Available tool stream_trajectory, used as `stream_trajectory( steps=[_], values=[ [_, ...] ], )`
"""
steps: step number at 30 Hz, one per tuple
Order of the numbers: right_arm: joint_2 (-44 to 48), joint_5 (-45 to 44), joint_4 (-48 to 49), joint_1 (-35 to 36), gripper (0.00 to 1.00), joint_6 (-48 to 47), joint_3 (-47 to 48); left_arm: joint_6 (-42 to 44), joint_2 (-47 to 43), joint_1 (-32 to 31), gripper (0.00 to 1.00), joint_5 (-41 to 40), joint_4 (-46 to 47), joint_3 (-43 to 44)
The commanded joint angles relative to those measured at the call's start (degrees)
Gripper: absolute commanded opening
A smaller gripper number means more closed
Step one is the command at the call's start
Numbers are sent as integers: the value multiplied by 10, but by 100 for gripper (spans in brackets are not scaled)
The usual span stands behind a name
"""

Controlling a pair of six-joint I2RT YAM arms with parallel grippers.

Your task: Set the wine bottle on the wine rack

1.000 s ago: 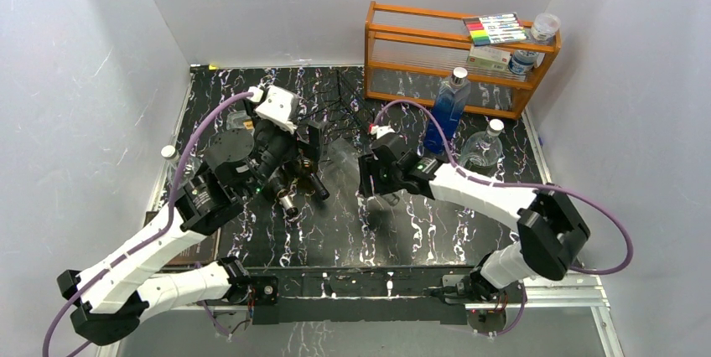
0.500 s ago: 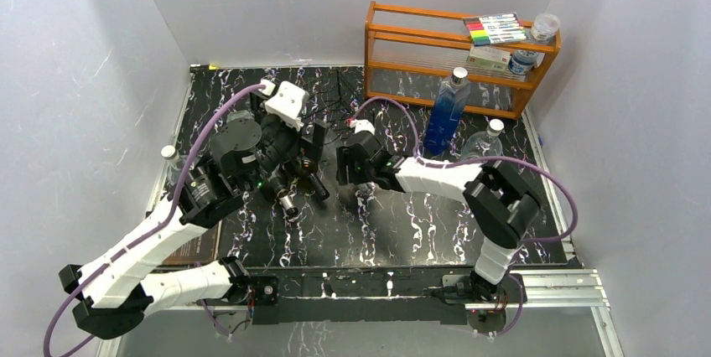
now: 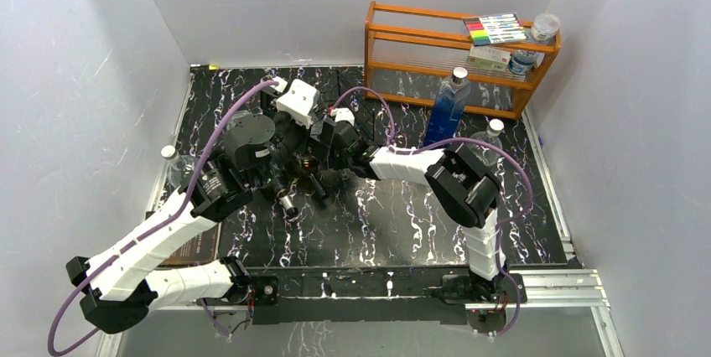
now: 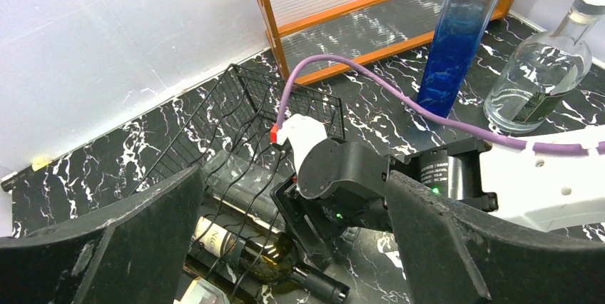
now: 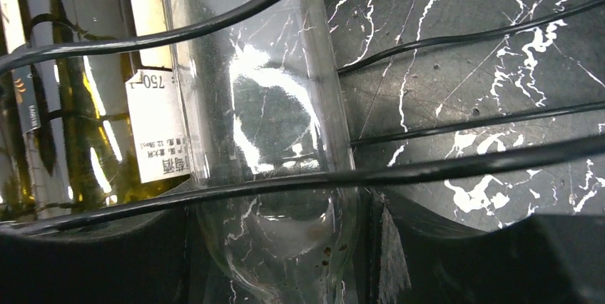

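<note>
The black wire wine rack (image 3: 339, 95) stands at the back middle of the table and also shows in the left wrist view (image 4: 235, 104). A dark green labelled bottle (image 4: 242, 247) lies in it. A clear wine bottle (image 4: 235, 186) lies beside that one, under the wires. My right gripper (image 3: 332, 144) is at the rack's front. Its fingers (image 5: 456, 261) press both sides of the clear bottle's shoulder (image 5: 264, 104), and the green bottle (image 5: 71, 104) is at its left. My left gripper (image 3: 302, 149) hangs open and empty above the rack and the right wrist (image 4: 342, 175).
An orange wooden shelf (image 3: 394, 43) stands at the back right with a marker pack (image 3: 495, 28) and a jar (image 3: 537, 38). In front of it stand a tall blue bottle (image 3: 447, 110) and a round clear bottle (image 3: 482, 149). A small bottle (image 3: 172, 162) stands at the left edge.
My right arm has reached left across the table, bringing the clear bottle into the rack beside the green one. My left gripper has shifted a little right and back above the rack.
</note>
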State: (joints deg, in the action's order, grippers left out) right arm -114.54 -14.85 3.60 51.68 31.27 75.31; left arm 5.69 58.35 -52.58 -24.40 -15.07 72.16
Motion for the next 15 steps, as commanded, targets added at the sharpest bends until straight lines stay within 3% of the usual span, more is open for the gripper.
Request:
stream_trajectory(
  steps=[1,15],
  values=[
    [-9,-7,61,-6,0,-11,54,-6,-8,3,98,-6,-1,10],
    [-48,11,53,-25,33,2,86,-4,-8,3,98,-9,-3,-1]
  ],
)
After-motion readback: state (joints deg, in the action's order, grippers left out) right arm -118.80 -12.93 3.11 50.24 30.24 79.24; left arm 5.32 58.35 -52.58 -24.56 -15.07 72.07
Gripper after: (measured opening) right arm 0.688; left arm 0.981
